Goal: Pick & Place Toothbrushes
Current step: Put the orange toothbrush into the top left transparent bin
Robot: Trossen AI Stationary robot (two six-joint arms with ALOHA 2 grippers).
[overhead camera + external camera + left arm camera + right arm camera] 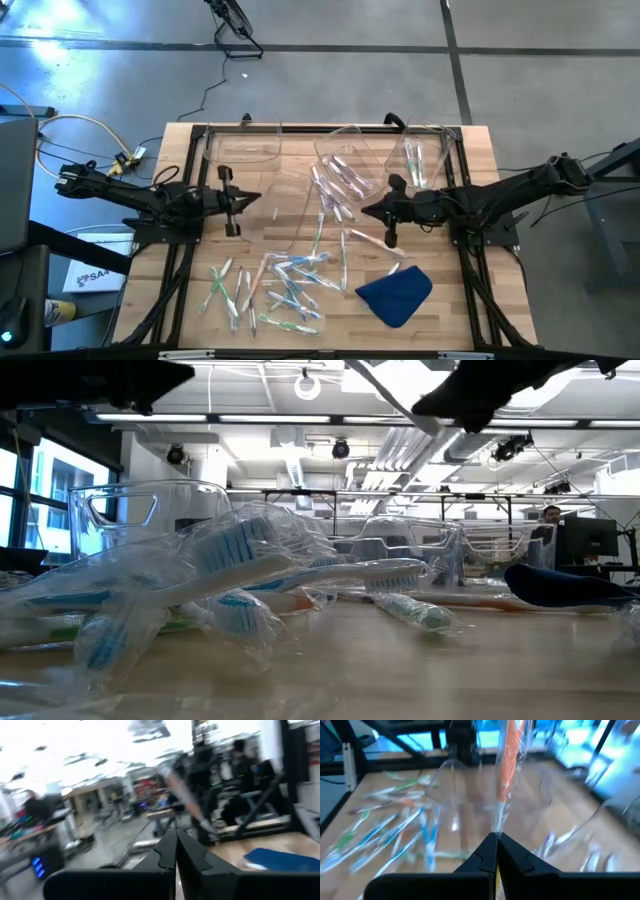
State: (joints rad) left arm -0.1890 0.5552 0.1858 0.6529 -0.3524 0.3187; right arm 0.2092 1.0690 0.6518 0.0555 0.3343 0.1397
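Note:
Several wrapped toothbrushes (pixel 280 285) lie loose on the wooden table near its front edge; they also show in the low view (pixel 250 565) and right wrist view (pixel 395 832). More lie inside the clear bins at the back. My right gripper (pixel 367 210) hovers above the table's middle, shut on an orange-handled toothbrush (pixel 509 765) in a clear wrapper. That brush shows as a slim stick in the low view (pixel 395 395). My left gripper (pixel 256 197) hangs shut, with nothing in it, over the table's left half; its fingers (pixel 167 851) meet in the left wrist view. My right gripper pinches the end of the clear wrapper (pixel 498 829) of the orange-handled toothbrush between its two fingertips. The fingers point toward the table's left, a little below level. The brush sticks out beyond the fingertips, roughly in line with them, lifted clear of the table.
Clear plastic bins stand along the far edge: one at the left (pixel 240 150), one in the middle (pixel 345 160) and one at the right (pixel 425 155), with another (pixel 300 210) nearer the centre. A blue cloth (pixel 395 293) lies at the front right.

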